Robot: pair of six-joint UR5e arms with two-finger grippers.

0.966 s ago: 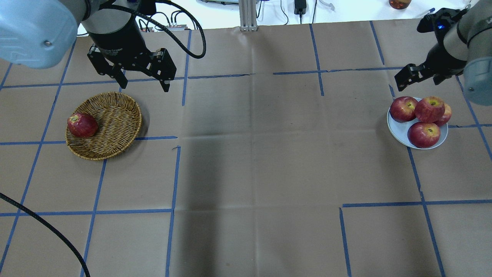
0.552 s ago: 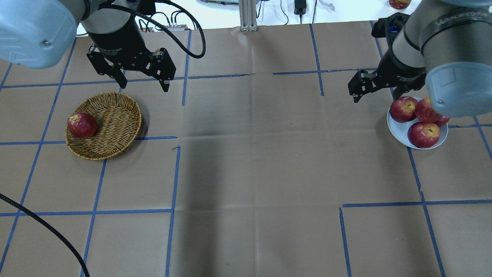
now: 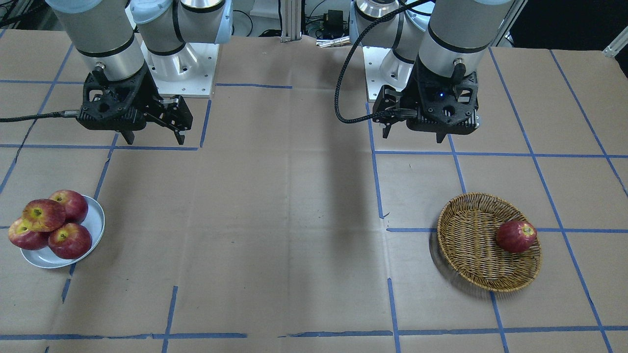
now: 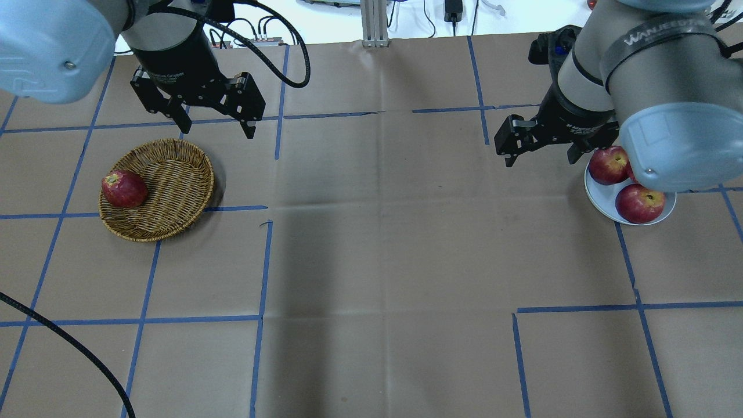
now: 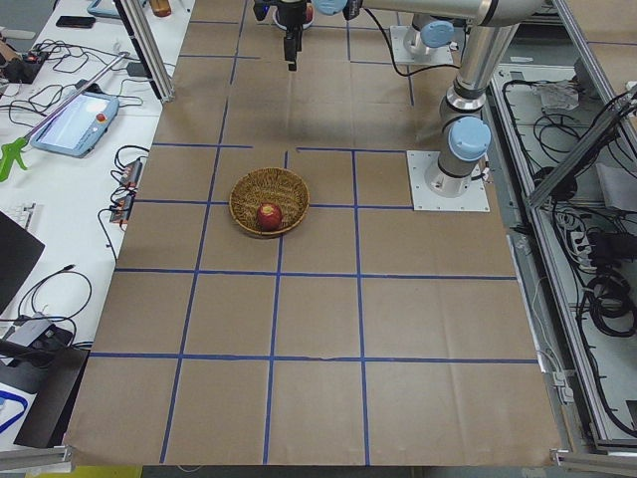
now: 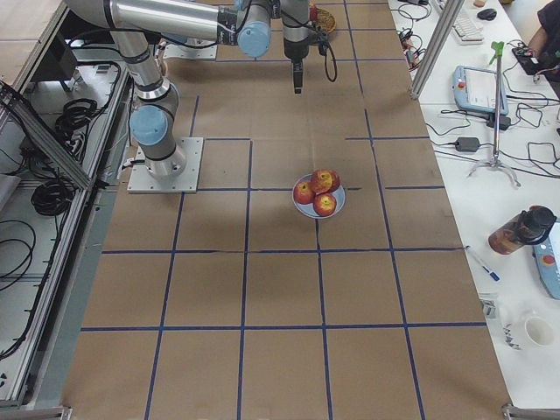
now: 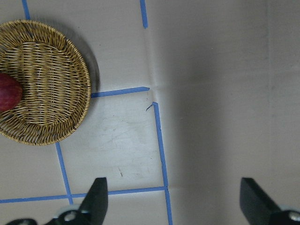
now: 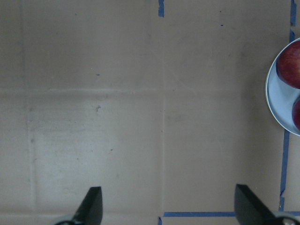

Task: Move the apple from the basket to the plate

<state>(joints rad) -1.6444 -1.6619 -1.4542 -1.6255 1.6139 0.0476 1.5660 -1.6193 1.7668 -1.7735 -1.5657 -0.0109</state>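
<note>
Three apples [image 3: 68,240] lie on the plate [image 3: 96,220] at the robot's right end of the tabletop [image 3: 294,220], and the apple [image 3: 43,214], with its wide yellow patch, sits on top of them. One darker apple [image 3: 515,236] rests in the basket [image 3: 466,245], at its edge. The left gripper [image 4: 219,131] hangs near the basket and the right gripper [image 4: 541,161] near the plate, both with jaws spread wide and empty.
</note>
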